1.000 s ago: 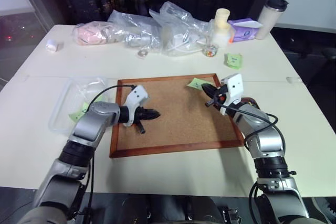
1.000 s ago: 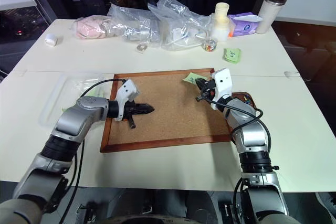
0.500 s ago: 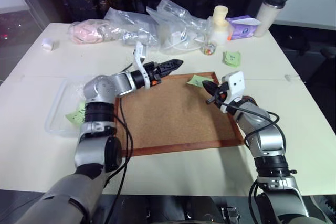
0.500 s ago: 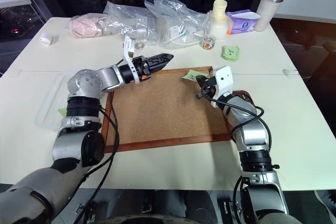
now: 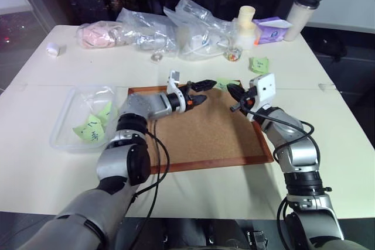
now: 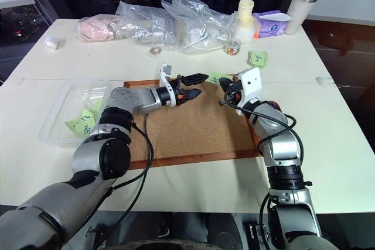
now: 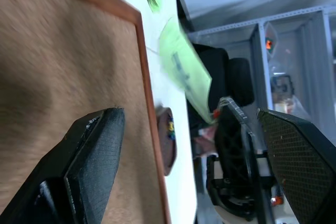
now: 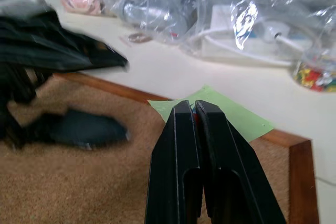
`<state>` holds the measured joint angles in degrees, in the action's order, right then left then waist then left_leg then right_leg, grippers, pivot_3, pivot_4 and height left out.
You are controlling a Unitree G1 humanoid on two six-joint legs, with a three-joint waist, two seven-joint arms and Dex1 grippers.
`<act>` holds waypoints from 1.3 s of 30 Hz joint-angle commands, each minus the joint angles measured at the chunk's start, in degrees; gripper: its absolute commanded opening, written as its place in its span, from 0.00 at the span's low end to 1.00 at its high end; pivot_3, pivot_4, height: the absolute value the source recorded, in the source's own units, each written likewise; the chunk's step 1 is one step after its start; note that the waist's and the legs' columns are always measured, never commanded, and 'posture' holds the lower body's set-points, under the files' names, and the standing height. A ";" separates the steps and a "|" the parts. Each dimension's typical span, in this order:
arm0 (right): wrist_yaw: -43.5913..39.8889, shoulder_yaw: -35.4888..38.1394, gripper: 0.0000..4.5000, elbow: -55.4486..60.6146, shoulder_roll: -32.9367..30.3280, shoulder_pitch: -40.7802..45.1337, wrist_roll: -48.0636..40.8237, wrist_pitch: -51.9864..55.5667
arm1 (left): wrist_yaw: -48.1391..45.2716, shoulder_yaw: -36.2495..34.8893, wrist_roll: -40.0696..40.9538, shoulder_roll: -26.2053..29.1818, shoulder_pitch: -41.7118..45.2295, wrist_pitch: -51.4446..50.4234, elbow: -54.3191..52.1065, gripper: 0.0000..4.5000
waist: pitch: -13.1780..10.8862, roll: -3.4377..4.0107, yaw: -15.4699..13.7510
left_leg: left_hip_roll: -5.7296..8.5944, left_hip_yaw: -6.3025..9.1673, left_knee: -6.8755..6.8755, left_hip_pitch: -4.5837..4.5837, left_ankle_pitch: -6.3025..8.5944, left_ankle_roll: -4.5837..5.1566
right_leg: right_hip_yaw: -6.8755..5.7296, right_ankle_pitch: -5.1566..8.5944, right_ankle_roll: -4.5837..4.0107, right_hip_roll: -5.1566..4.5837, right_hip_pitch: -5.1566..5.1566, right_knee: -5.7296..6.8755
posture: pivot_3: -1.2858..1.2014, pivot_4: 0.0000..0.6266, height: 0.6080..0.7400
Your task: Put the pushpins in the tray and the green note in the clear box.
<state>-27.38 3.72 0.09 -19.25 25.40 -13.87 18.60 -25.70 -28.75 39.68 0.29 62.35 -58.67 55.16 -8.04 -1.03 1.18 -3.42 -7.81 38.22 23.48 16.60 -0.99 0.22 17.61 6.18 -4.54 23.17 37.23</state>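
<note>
Reaching across the cork board, the left gripper hangs over its far edge with jaws spread wide and nothing between them, its tips close to the green note. That note is held up by the right gripper's tips above the board's far right corner. The right gripper is shut, its tips at the note's near edge; a speck of red between the fingers in the right wrist view may be a pushpin, though it is too small to be sure. The tray sits just off the board's right edge, mostly hidden behind the right arm in the head views. The clear box rests on the table left of the board, well apart from both grippers, with other green notes inside. Bags, a jar, a pad and a cup lie along the far side.
</note>
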 commanded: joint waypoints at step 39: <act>11.46 14.27 0.00 19.06 1.27 -6.75 -12.10 11.37 | -5.79 3.32 -6.54 -3.79 4.72 20.30 8.74 0.00 | 0.00 0.00 -0.27 | 0.05 0.08 -0.03 0.01 -0.02 -0.03 | -0.08 0.01 0.01 -0.01 -0.04 -0.02 | 0.52 0.24 0.97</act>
<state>-17.11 15.91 16.73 -17.40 20.08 -24.75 28.77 -29.14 -28.46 35.43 -3.74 66.69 -38.43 66.90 -8.05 -1.04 0.90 -3.37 -7.74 38.19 23.49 16.59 -1.02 0.15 17.62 6.19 -4.55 23.11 37.21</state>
